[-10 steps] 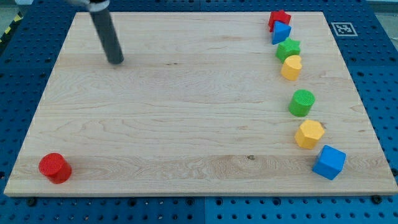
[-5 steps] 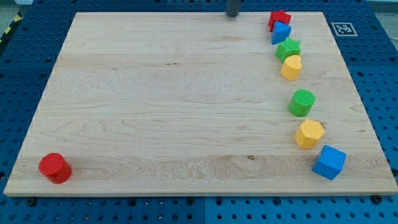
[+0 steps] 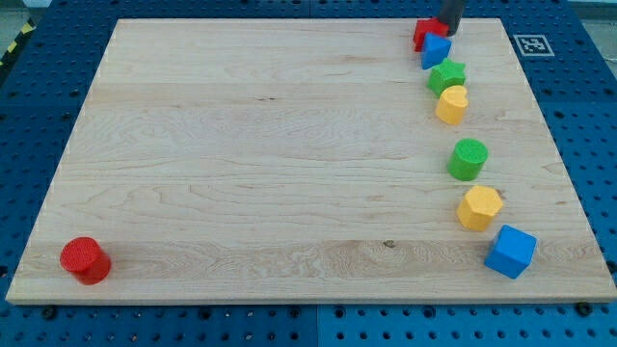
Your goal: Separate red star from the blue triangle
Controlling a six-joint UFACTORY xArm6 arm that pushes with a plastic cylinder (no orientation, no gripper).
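On the desk (image 3: 241, 145) there are eight blocks: two red, the star (image 3: 423, 33) and the cylinder (image 3: 85, 260); two blue, the triangle (image 3: 435, 51) and the cube (image 3: 509, 252); two green, the star (image 3: 446, 75) and the cylinder (image 3: 468, 159); two yellow (image 3: 450, 104) (image 3: 478, 207).

Board (image 3: 289, 145) pale grained wood, matt; red star (image 3: 424, 32), blue triangle (image 3: 436, 50) matt (plastic-looking).

red star (image 3: 424, 34) top right, part hidden | blue triangle (image 3: 436, 51) touching below
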